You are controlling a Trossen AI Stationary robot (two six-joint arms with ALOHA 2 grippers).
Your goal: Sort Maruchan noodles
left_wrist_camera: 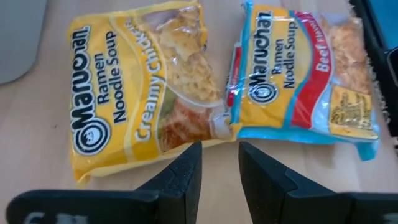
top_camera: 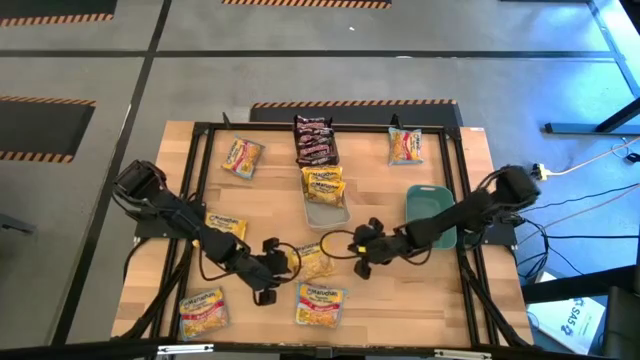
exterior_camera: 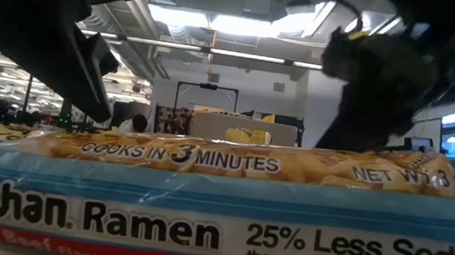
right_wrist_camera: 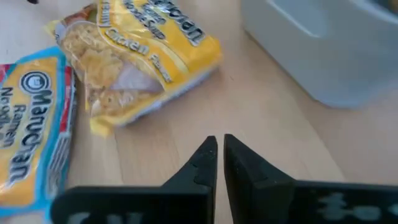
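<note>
My left gripper [top_camera: 268, 272] [left_wrist_camera: 221, 155] is open by a narrow gap, low over the wood, touching nothing. Just ahead of its fingertips lie a yellow Creamy Chicken packet [left_wrist_camera: 140, 93] [top_camera: 315, 260] and a blue-edged Beef packet [left_wrist_camera: 305, 87] [top_camera: 320, 303], both flat on the table. My right gripper [top_camera: 362, 250] [right_wrist_camera: 220, 149] is shut over bare wood on the other side of the same yellow packet [right_wrist_camera: 137, 56], touching nothing. Other orange-yellow packets [top_camera: 242, 157] [top_camera: 405, 146] [top_camera: 203, 310] and a yellow one [top_camera: 225, 225] lie scattered. Dark packets [top_camera: 315, 140] and yellow ones [top_camera: 323, 185] sit at the far middle.
A clear bin [top_camera: 327, 212] [right_wrist_camera: 336, 43] lies just beyond the yellow packet, a teal bin [top_camera: 430, 210] under my right arm. A black frame [top_camera: 200, 130] edges the table. The Beef packet [exterior_camera: 218, 212] fills the low view, hiding the table behind it.
</note>
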